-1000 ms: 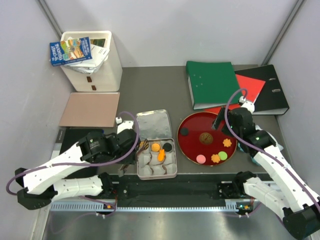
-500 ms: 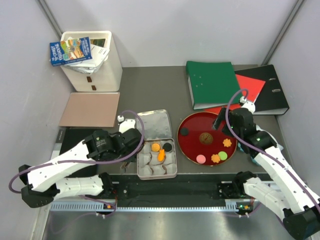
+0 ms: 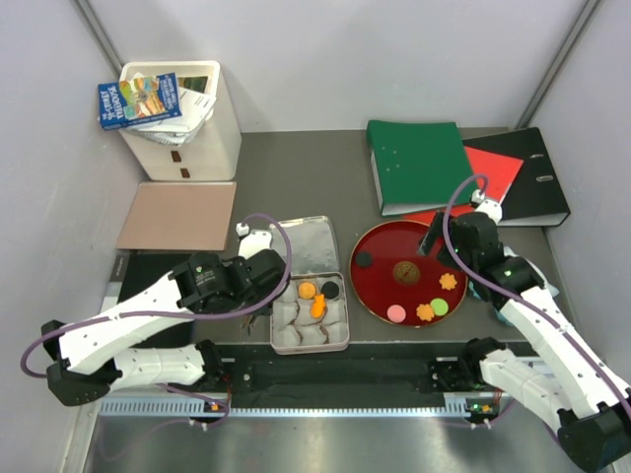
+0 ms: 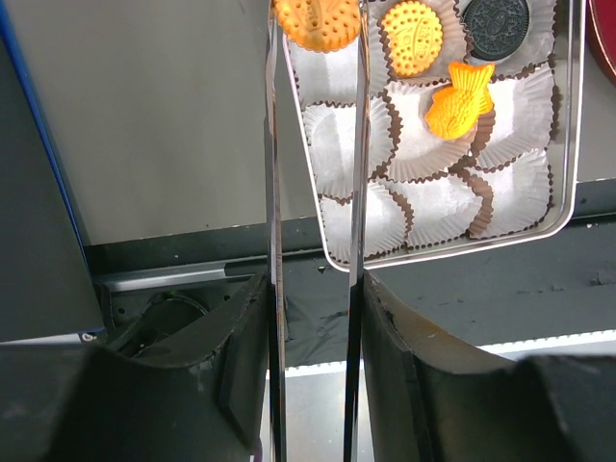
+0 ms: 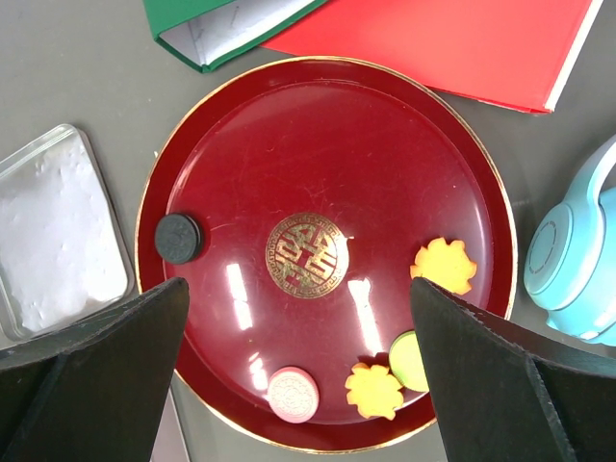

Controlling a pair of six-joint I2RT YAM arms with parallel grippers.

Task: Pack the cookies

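My left gripper (image 4: pixel 313 318) is shut on metal tongs (image 4: pixel 358 192), whose tips pinch an orange round cookie (image 4: pixel 318 21) over the far left corner of the tin tray (image 4: pixel 568 144) of white paper cups. In the tray lie an orange round (image 4: pixel 416 37), a black round (image 4: pixel 507 24) and an orange fish-shaped cookie (image 4: pixel 459 98). The red plate (image 5: pixel 318 125) holds a black cookie (image 5: pixel 178 236), a pink one (image 5: pixel 292 394), a green one (image 5: pixel 409 358) and two orange flowers (image 5: pixel 444 265) (image 5: pixel 373 390). My right gripper (image 5: pixel 308 385) hangs open and empty above the plate.
The tin's lid (image 3: pixel 303 243) lies behind the tray. Turquoise headphones (image 5: pixel 573 260) sit right of the plate. A green binder (image 3: pixel 419 163), red folder (image 3: pixel 498 169) and black binder (image 3: pixel 540 182) lie at the back right. A white bin (image 3: pixel 182 118) and brown board (image 3: pixel 177 215) are at the left.
My left arm has moved right, toward the tray, carrying the tongs. The right arm and the cookies on the plate have not moved.
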